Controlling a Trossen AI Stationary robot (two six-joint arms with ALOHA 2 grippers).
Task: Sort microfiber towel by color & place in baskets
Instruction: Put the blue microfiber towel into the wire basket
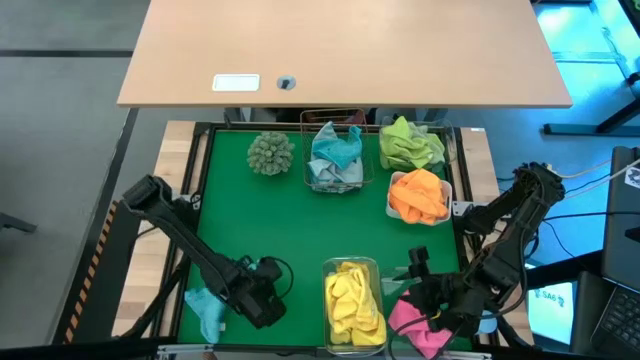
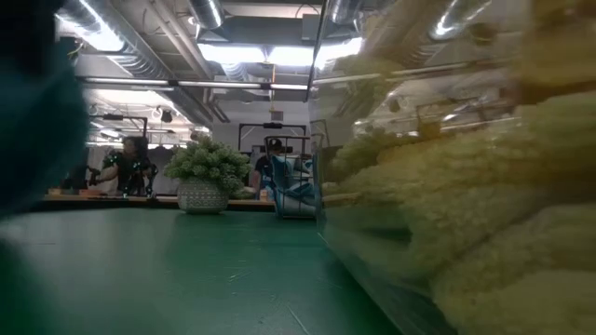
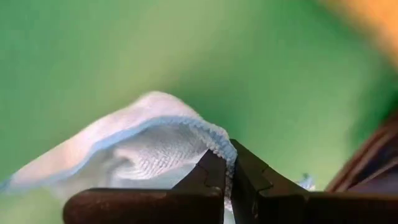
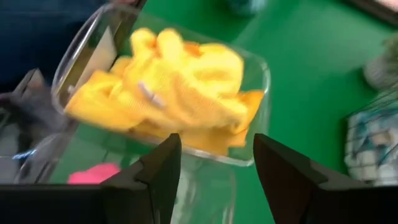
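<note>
1. High view: green mat carries the sorting set. Wire basket at the far edge holds teal towels. Green towels sit in the far right corner, orange towels in a tray just nearer along the right edge.
2. Clear tub at the near edge, middle, holds yellow towels. Each colour has its own container, so most of the sort looks done.
3. Left gripper is low near the near left corner, clamped on a pale blue towel that hangs from it.
4. Left wrist view: the fingers pinch the towel's stitched hem, jaws nearly together. An edge grip likely lets the cloth hang free when lifted.
5. Right gripper hovers at the near right corner over a pink towel, just beside the yellow tub.
6. Right wrist view: its fingers stand spread apart and empty, pink cloth and yellow tub beyond them. It is on the move.
7. Potted plant sits at the far edge, left of the basket, not part of the sort.
8. Judgement: the pale blue towel is the step in hand; which container it goes to I cannot tell.
</note>
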